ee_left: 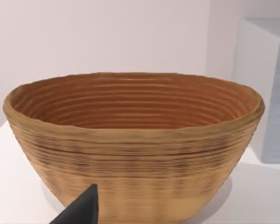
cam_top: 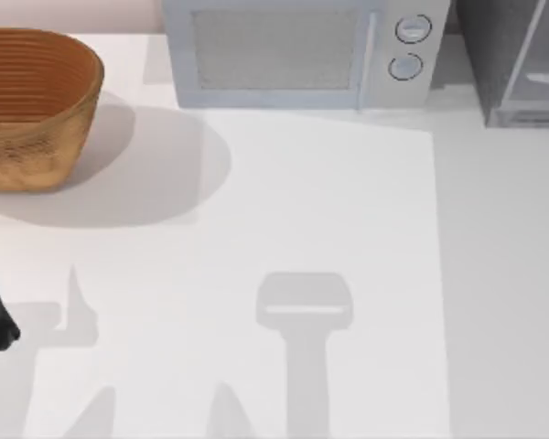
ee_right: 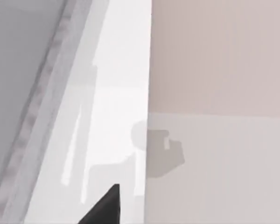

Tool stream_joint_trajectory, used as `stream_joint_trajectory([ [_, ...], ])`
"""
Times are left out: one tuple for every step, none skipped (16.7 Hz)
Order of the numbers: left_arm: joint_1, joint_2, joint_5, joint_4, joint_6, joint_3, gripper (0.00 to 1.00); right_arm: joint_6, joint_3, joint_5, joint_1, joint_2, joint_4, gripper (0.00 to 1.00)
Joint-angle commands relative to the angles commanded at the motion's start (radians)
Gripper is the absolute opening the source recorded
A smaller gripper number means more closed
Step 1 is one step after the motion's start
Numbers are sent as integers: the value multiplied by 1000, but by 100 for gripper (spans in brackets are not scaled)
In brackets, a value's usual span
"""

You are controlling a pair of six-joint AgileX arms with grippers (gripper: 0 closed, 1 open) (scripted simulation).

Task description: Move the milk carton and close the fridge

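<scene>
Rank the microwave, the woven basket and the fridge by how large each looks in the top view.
1. Microwave, the widest shape there.
2. Woven basket, cut off by the left edge.
3. Fridge, cut off by the right and top edges, so its full size is unsure.

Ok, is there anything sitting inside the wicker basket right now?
No. The left wrist view looks into the basket and shows its ribbed inner wall bare, with nothing resting in it.
</scene>
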Motion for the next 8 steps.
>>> stream_joint_trajectory([
  [0, 0, 0, 0, 0, 0, 100, 81, -1, 4, 55, 0, 74, 100],
  [0, 0, 0, 0, 0, 0, 100, 154, -3, 9, 105, 1, 140, 100],
  [0, 0, 0, 0, 0, 0, 100, 216, -4, 17, 147, 1, 196, 100],
  [0, 0, 0, 0, 0, 0, 100, 269, -6, 28, 179, 2, 242, 100],
  [0, 0, 0, 0, 0, 0, 100, 312, -9, 43, 200, 1, 279, 100],
  [0, 0, 0, 0, 0, 0, 100, 345, -12, 60, 211, 0, 306, 100],
  [0, 0, 0, 0, 0, 0, 100, 368, -14, 76, 215, 1, 325, 100],
  [0, 0, 0, 0, 0, 0, 100, 381, -16, 87, 220, 1, 334, 100],
])
